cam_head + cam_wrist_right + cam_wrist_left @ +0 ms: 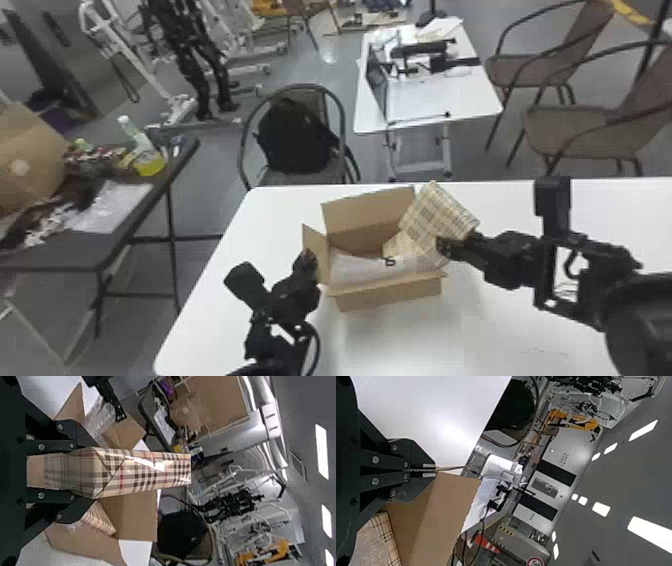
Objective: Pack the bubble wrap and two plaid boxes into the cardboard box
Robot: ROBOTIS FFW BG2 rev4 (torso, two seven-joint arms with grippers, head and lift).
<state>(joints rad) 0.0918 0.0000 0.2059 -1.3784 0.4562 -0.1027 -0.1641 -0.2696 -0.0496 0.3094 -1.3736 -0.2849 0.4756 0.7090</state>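
Cardboard box (390,296): plaid box (396,246), likely bubble wrap (357,270) inside; right tool (444,246) pinches second box (434,212), left tool (311,256) flap (323,265).

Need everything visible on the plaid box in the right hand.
The plaid box is a slim, flat block, beige with dark brown checks and thin red lines. Its covering looks like glossy wrapping paper: it catches a bright glare, and slanting folds meet on the narrow side. It looks intact. The right hand pinches it between its two fingers. It's held tilted over the right end of the open cardboard box, by the other plaid box; can't tell if they touch.
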